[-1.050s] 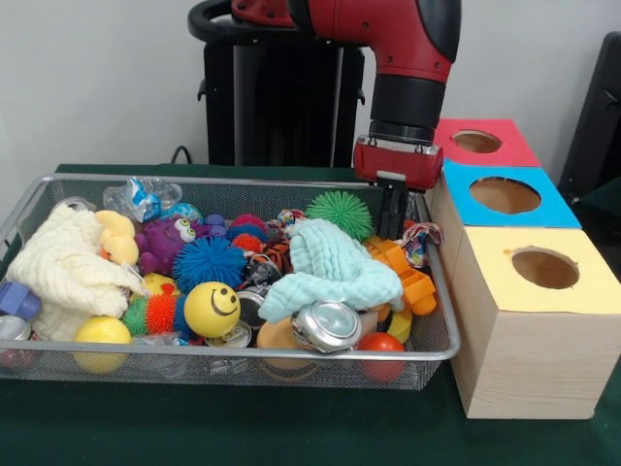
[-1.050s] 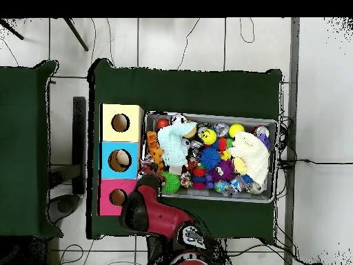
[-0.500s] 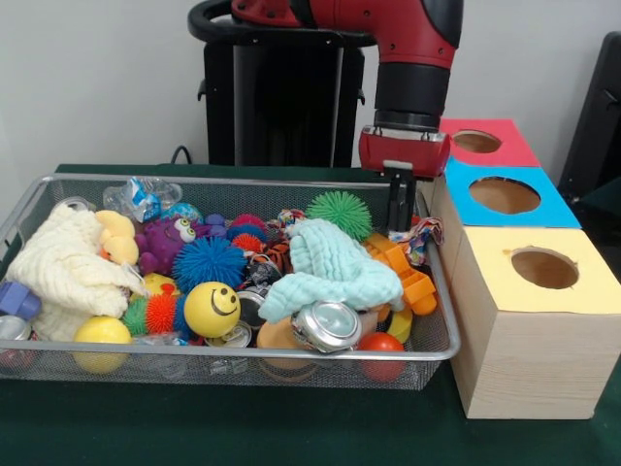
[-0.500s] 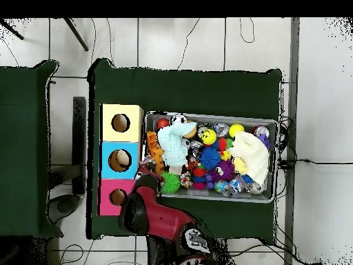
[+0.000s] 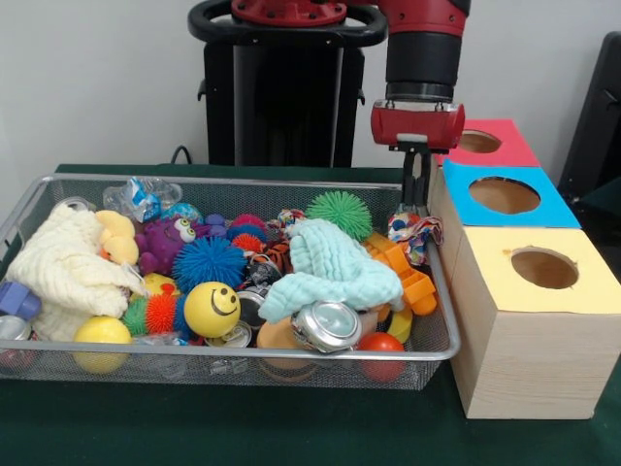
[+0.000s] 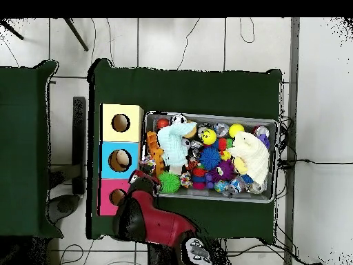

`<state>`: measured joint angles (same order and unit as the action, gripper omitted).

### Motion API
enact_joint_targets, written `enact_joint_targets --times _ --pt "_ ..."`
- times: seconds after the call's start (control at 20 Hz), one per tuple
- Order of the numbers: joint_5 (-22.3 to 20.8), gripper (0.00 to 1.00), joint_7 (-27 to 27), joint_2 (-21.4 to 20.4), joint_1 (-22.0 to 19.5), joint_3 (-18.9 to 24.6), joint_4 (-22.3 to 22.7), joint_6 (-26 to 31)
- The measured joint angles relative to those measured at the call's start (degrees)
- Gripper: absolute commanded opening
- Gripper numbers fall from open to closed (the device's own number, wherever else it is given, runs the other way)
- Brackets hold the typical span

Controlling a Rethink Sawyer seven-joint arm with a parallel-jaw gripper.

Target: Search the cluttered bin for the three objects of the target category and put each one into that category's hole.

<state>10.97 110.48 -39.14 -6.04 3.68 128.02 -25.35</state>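
The wire mesh bin sits on the green table, packed with toys, cloths and cans. Beside it stands a row of three boxes: the yellow-topped box, the blue-topped box and the red-topped box, each with a round hole.

The red arm has risen over the last second. Its wrist now stands higher above the bin's far corner, next to the blue-topped box, and it has moved slightly toward the box row.

The gripper is closed and empty above a multicoloured knotted rope toy. A second ago this toy lay at the bin's corner next to the orange plastic toy. It still lies there, below the fingertips, just beside the blue-topped box.

Judgement: nothing is held and the arm is rising with empty fingers. The next phase is opening the gripper to grasp a toy. The target category is not stated, so the correct hole cannot be determined. The toy rests in the bin.
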Motion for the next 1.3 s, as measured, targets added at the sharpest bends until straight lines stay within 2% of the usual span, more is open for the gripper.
enact_joint_targets --times 0.2,0.25,1.3 --pt "0.0 0.0 0.0 -1.5 0.0 0.5 0.8 0.6" --pt "0.0 1.0 0.0 -1.7 0.0 0.5 1.2 0.6" --pt "0.0 1.0 0.0 -0.5 -0.9 0.6 1.8 0.6"
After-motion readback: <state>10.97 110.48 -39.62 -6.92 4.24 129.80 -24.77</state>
